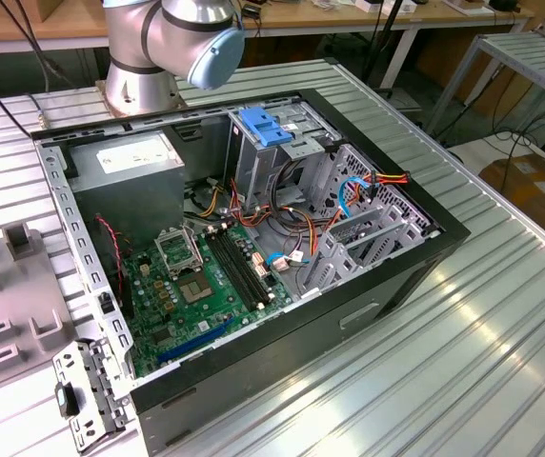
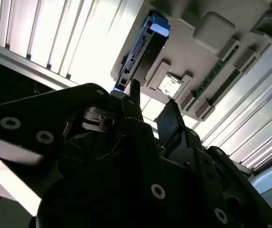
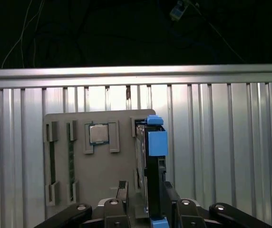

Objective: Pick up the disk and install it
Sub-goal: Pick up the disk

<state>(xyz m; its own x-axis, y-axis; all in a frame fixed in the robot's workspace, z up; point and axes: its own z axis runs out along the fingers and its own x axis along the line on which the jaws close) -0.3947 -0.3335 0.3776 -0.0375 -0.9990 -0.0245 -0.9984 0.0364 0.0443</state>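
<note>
Hand (image 3: 146, 186) is spread apart and gripping nothing, poised right at the disk (image 3: 156, 142) standing on edge in its grey tray (image 3: 102, 180).

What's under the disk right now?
The disk stands on edge in a slot of the grey tray, which lies on the ribbed metal table. The slot floor beneath it is covered by the disk itself.

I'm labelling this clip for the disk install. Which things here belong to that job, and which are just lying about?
Belongs to the job:
disk, standing on edge in the grey holder
gripper, open, close to it
open computer case

Lying about:
processor chip
memory sticks
</note>
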